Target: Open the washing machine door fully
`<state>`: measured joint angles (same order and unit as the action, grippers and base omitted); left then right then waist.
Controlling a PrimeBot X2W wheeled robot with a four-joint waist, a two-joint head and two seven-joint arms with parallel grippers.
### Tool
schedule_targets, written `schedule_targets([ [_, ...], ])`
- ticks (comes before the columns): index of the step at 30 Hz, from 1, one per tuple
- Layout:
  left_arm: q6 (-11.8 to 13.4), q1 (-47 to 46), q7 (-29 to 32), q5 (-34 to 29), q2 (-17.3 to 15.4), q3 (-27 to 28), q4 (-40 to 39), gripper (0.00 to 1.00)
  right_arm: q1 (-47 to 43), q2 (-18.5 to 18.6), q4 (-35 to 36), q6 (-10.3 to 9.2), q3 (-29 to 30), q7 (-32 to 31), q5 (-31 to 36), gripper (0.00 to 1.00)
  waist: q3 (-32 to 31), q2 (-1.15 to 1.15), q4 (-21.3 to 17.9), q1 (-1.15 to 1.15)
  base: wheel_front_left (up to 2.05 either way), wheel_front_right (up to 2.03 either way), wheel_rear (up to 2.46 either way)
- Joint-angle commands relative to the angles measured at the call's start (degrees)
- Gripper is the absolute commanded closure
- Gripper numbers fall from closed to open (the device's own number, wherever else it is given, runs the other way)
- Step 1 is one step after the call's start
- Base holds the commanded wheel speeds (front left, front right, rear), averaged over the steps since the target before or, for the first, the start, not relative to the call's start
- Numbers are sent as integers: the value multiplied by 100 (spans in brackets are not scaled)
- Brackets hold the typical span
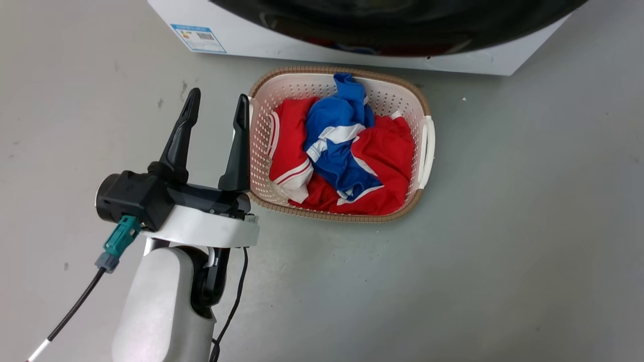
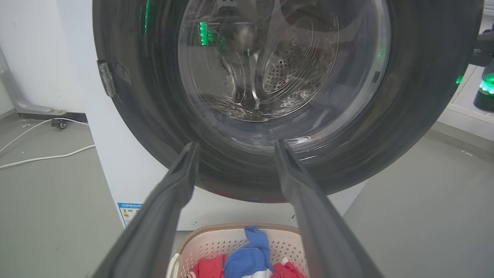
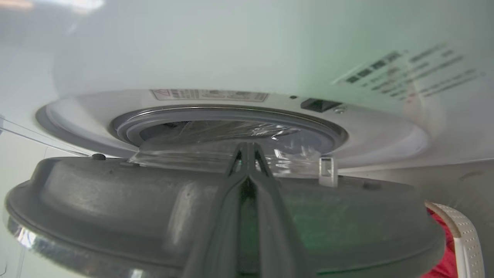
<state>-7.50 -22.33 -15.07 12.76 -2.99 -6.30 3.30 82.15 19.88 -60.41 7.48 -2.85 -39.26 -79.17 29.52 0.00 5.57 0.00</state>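
- Two dark fingers of the left gripper [image 1: 218, 96] are spread wide and empty, low before the big white boxy washing machine [image 1: 251, 35], towards its left.
- The large round glossy black washing machine door [image 2: 417, 96] hangs ajar off the machine's front.
- The right gripper [image 3: 247, 148], fingers pressed together, sits behind that door; it would do best to push steadily outward along the hinge's arc.
- The smooth grey floor [image 1: 528, 226] before the machine holds a white perforated laundry basket [image 1: 425, 146].

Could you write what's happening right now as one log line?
door: ajar | right tool: shut, at door's inner face | left tool: open, empty | laundry basket: near door
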Motion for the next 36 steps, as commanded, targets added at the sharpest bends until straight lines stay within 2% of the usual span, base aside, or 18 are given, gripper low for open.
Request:
schedule_targets([
  [1,2,56,-15,-25,7,6,17,0,-245,-129,53,3,-87,-194,3,100,-71,0,-37,0,0,0,0],
  [11,2,272,-15,-42,8,-17,207,0,-1127,-158,615,3,-272,-871,87,100,-543,0,-164,0,0,0,0],
  [21,2,617,-15,-18,9,-93,456,0,-2524,-355,1461,3,-354,-1380,91,100,-1215,0,-163,0,0,0,0],
  [36,2,1057,-15,-48,10,-167,597,0,-4351,-874,2840,8,-372,-2041,129,100,-1943,0,352,0,0,0,0],
])
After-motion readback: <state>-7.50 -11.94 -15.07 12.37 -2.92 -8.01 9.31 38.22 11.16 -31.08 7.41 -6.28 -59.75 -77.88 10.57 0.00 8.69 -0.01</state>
